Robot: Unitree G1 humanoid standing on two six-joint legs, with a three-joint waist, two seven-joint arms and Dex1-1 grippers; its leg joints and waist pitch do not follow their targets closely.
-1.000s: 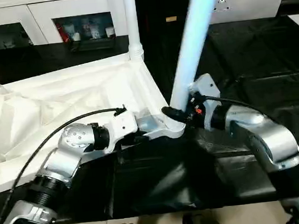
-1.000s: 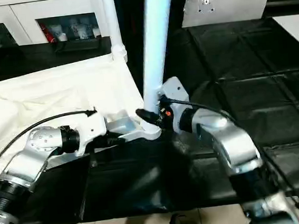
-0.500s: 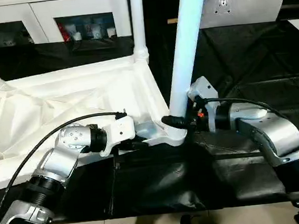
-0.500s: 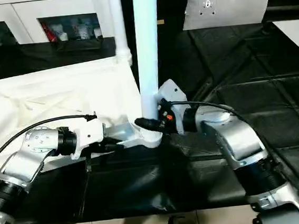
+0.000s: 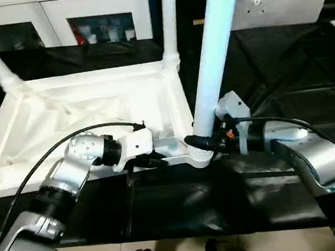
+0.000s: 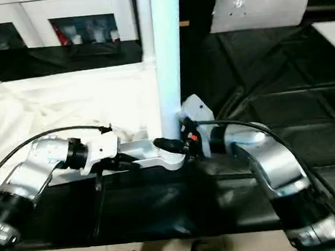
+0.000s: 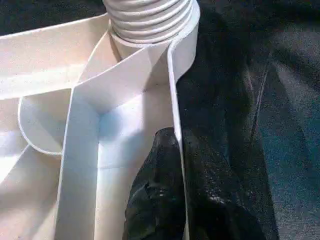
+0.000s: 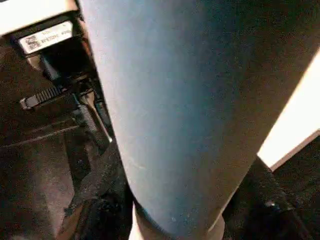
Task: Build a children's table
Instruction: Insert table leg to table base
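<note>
Right gripper (image 5: 200,141) clamps the leg (image 5: 214,67) at the table top's (image 5: 83,110) near corner socket; left gripper (image 7: 176,165) pinches the rim. Leg risks cross-threading if tilted.

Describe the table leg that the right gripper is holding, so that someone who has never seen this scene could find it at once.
On the black work surface lies an upturned white tabletop. The leg rises from its nearest corner socket, where the right gripper clasps its base. Unlike the two thinner-looking legs at the far corners, it looks bluish and stands closest.
</note>
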